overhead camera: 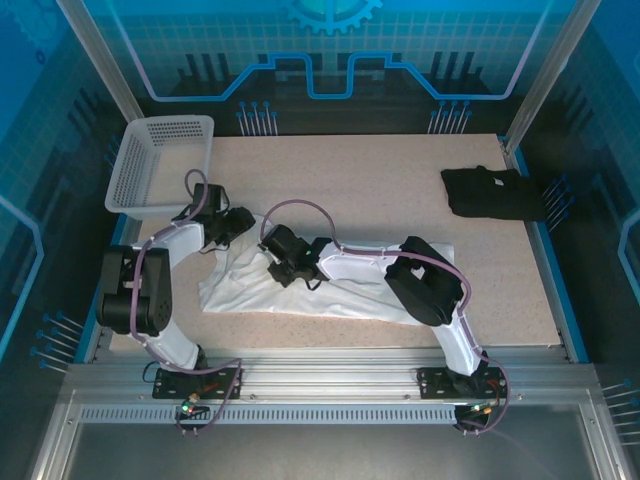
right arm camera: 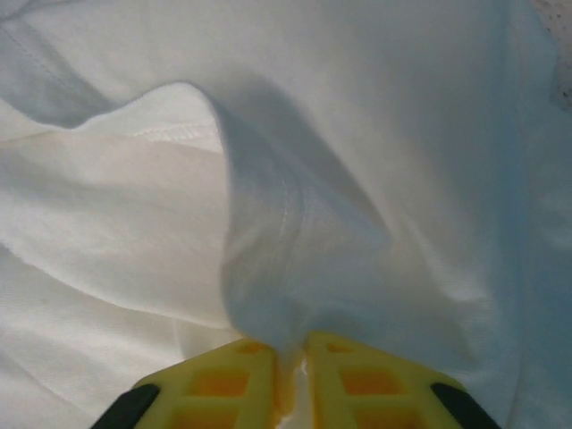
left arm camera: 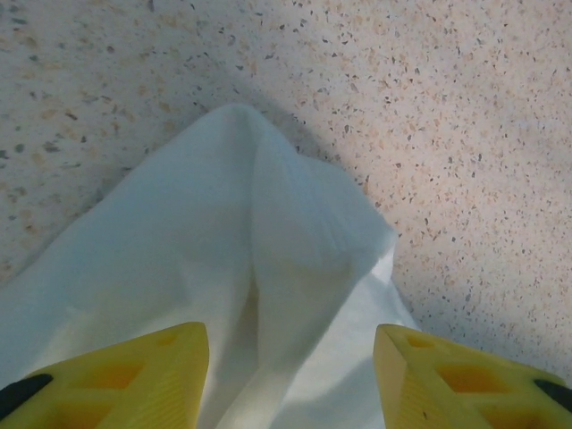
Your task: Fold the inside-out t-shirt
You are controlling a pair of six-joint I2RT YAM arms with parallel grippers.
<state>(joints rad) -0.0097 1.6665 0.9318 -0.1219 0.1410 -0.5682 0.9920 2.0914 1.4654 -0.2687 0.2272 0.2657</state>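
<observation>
The inside-out t-shirt point(overhead camera: 258, 292) lies crumpled on the speckled table point(overhead camera: 380, 175), spread across the near half from about 7 o'clock to 5 o'clock of the tabletop. Its left part is bunched into ridges and its right part runs under the right arm.

The left gripper point(left arm camera: 290, 338) sits over the shirt's far left corner, at roughly 9 o'clock of the cloth. Its yellow fingers point(left arm camera: 134, 375) stand wide apart, one on either side of a raised white fold that points away toward 12 o'clock in the wrist view. They are not pressed onto it. Bare table shows beyond the fold's tip.

The right gripper point(right arm camera: 292, 347) is down on the shirt's upper left area, just beside the left gripper at its 4 o'clock in the overhead view. Its fingers point(right arm camera: 223, 380) are drawn almost together on a narrow ridge of cloth — the fabric rises out of the pinch and fans upward, with a stitched hem running off toward 10 o'clock.

A white mesh basket point(overhead camera: 150, 175) stands at the table's 10 o'clock corner, well apart from the shirt. A black folded garment point(overhead camera: 495, 192) lies at 2 o'clock — also well apart.
</observation>
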